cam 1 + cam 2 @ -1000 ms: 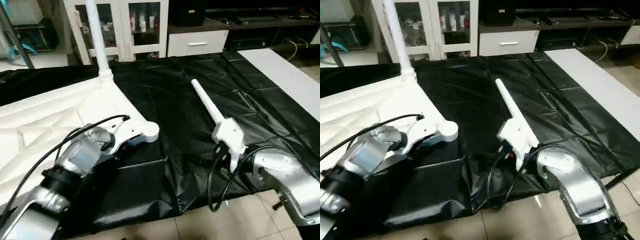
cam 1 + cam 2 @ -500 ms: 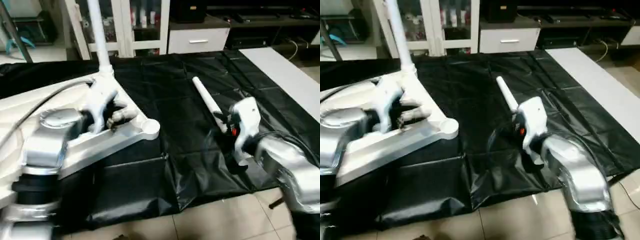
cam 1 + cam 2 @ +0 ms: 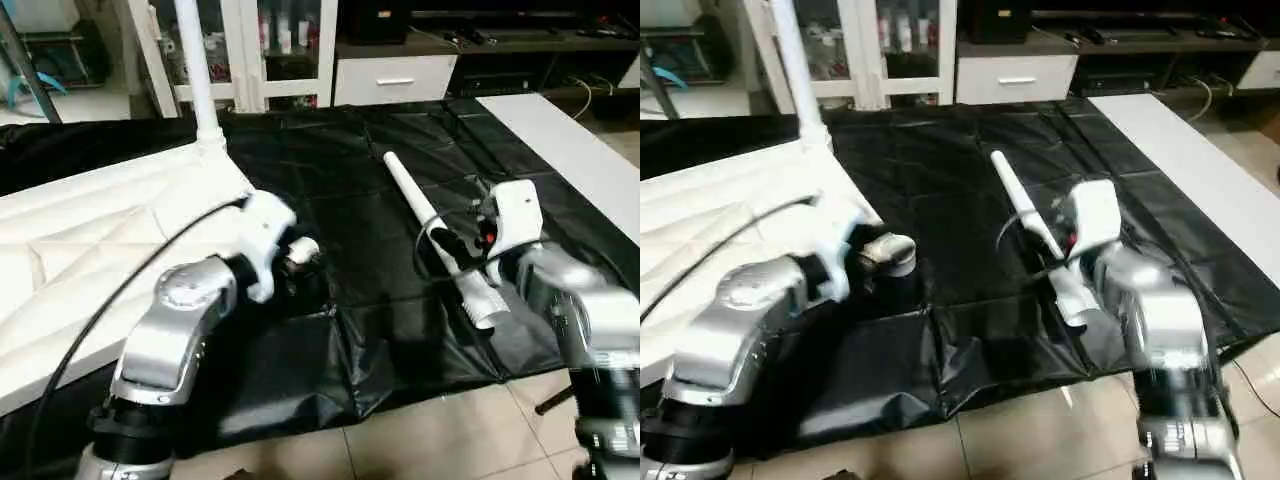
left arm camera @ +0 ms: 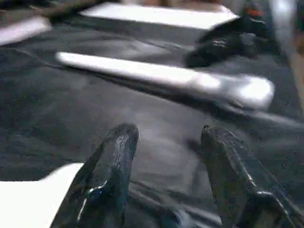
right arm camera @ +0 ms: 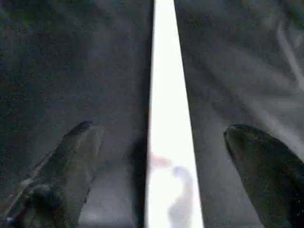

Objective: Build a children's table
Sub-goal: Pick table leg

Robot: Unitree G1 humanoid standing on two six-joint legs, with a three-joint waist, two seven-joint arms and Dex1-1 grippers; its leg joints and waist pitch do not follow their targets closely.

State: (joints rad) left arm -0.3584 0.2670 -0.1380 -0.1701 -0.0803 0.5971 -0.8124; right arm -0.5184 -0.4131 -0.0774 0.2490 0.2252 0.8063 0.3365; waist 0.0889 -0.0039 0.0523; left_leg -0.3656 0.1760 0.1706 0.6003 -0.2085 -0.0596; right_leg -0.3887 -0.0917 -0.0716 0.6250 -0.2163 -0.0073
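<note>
Tabletop [image 3: 90, 260] lies underside-up at 9 o'clock on the black cover [image 3: 340, 180], one leg [image 3: 197, 70] standing upright in its far corner socket. A loose leg [image 3: 430, 225] lies at 3 o'clock. Right gripper [image 5: 161, 142] straddles this leg, fingers [image 5: 71, 156] wide and apart from it. Left gripper [image 4: 166, 142], half open and empty, hovers beside the tabletop's near corner socket [image 3: 890, 250].

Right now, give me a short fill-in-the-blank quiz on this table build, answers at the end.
1. The loose leg lies on the ___ cover.
2. The right gripper has its fingers ___, one on each side of that leg.
3. One leg stands ___ in a corner of the tabletop.
4. The left gripper holds ___.

Answers: black; open; upright; nothing
</note>
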